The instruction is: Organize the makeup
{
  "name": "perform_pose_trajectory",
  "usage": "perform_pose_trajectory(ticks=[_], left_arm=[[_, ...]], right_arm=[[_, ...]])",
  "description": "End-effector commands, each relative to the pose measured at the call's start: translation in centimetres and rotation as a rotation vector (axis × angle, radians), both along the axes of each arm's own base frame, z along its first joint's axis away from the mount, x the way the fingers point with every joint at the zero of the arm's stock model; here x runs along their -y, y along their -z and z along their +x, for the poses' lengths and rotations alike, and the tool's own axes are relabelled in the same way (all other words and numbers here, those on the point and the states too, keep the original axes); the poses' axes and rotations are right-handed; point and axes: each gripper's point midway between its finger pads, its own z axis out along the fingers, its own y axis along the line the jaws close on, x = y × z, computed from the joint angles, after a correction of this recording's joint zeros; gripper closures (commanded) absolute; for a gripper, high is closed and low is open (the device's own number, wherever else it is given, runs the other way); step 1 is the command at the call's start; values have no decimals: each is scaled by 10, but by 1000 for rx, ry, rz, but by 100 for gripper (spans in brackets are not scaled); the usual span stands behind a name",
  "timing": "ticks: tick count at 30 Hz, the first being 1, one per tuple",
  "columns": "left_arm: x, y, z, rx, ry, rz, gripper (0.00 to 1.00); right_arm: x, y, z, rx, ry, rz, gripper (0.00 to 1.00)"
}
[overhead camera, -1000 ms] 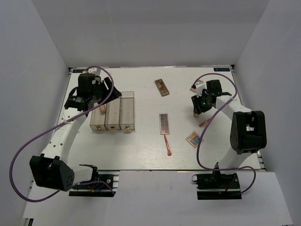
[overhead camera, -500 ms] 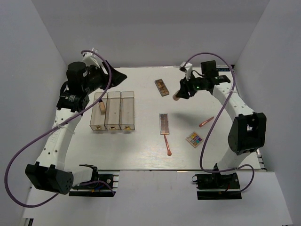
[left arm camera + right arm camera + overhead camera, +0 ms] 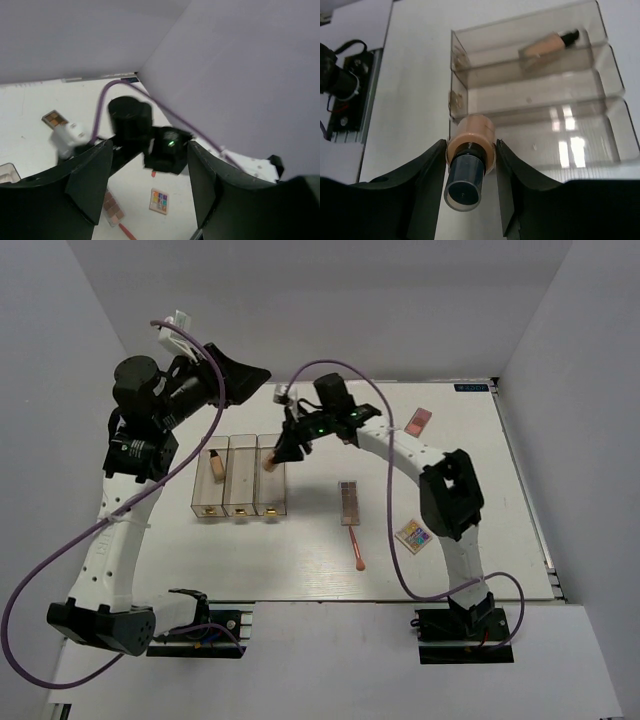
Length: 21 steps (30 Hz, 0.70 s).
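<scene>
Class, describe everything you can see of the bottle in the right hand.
The bottle is a small cylinder: beige body, dark glossy round cap. The right hand clamps the body's sides between two black fingers, cap end toward the wrist. It hangs over one end of the clear organizer, above an outer compartment, seemingly touching nothing else.

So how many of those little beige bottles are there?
2. One beige bottle lies in the clear organizer's leftmost compartment; the right gripper holds the other bottle above the rightmost one. I see none hidden.
</scene>
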Motion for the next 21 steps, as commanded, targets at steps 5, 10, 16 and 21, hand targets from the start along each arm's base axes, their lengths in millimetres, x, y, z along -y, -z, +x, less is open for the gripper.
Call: perform_pose_trajectory(ticks=[5, 10, 16, 21], left_arm=[[0, -40, -30, 108, 32, -39, 29], [-2, -39, -36, 99, 27, -49, 29], [-4, -30, -39, 65, 15, -45, 29], [-5, -28, -40, 47, 12, -51, 29]], right_arm=[[-88, -60, -21, 102, -102, 257, 100], [-131, -39, -44, 108, -117, 282, 100], [-166, -23, -43, 172, -56, 323, 100], [-189, -3, -32, 217, 5, 330, 100]])
